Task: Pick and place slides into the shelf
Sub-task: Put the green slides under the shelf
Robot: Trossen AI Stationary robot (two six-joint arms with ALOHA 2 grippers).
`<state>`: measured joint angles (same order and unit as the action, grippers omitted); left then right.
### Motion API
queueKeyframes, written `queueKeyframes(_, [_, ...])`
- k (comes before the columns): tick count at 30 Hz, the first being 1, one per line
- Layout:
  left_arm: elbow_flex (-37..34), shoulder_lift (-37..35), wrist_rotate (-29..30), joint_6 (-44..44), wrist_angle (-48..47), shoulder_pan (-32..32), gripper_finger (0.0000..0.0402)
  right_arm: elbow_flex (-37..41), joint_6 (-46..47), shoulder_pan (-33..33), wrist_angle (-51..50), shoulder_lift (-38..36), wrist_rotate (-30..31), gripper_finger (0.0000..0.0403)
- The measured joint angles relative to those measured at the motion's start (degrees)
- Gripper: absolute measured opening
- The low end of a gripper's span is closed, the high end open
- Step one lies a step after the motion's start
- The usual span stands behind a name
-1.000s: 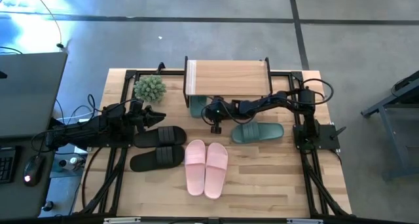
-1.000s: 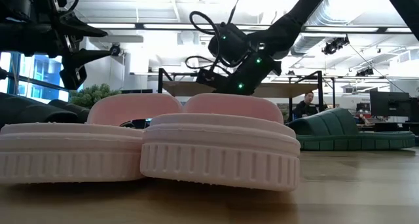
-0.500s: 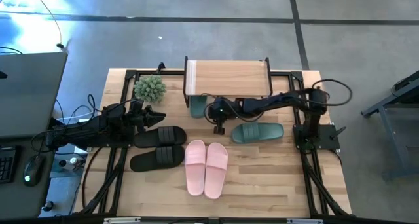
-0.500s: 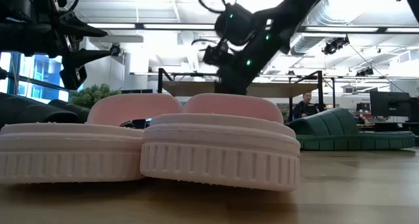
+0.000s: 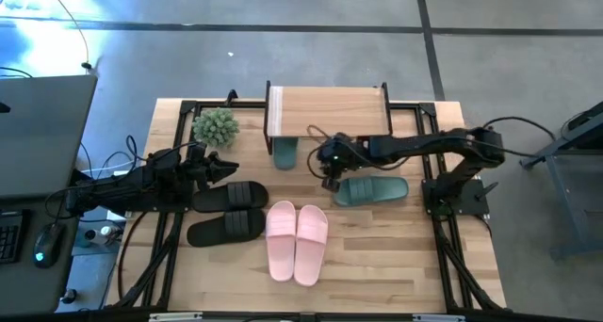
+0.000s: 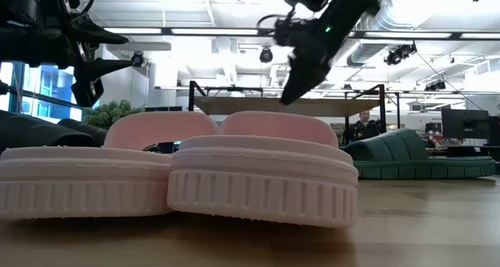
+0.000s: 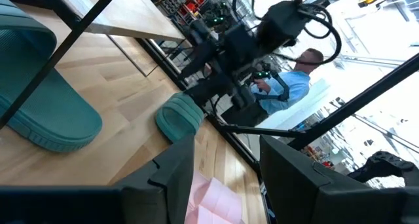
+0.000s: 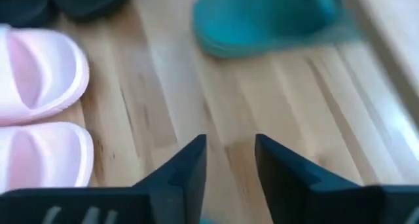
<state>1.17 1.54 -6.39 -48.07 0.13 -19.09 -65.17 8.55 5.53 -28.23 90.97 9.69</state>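
The right gripper (image 5: pixel 328 174) hangs with its jaws apart, holding nothing. From above, one green slide (image 5: pixel 370 189) lies just beside them, and the other green slide (image 5: pixel 285 152) pokes out from under the shelf (image 5: pixel 328 112). The right wrist view shows bare table (image 8: pixel 262 106) past the fingers (image 8: pixel 182 168). The left gripper (image 5: pixel 223 168) waits open by the black slides (image 5: pixel 226 212), and the pink slides (image 5: pixel 297 241) lie well apart from both jaws

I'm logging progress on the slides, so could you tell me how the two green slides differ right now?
One green slide sits under the shelf, only its end sticking out; the other green slide lies fully in the open on the table. The first points toward the shelf; the second lies crosswise to it. Both are the same dark green, and neither is gripped.
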Motion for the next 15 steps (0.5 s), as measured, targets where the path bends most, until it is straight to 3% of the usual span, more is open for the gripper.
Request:
queueKeyframes(7, [0.0,0.0,0.0,0.0,0.0,0.0,0.0159,0.4,22.1,-0.1,-13.5,-10.4,-0.7,0.0156])
queueKeyframes(15, [0.0,0.0,0.0,0.0,0.0,0.0,0.0159,8.0,41.1,-0.1,-17.6,-23.3,-12.7,0.0158])
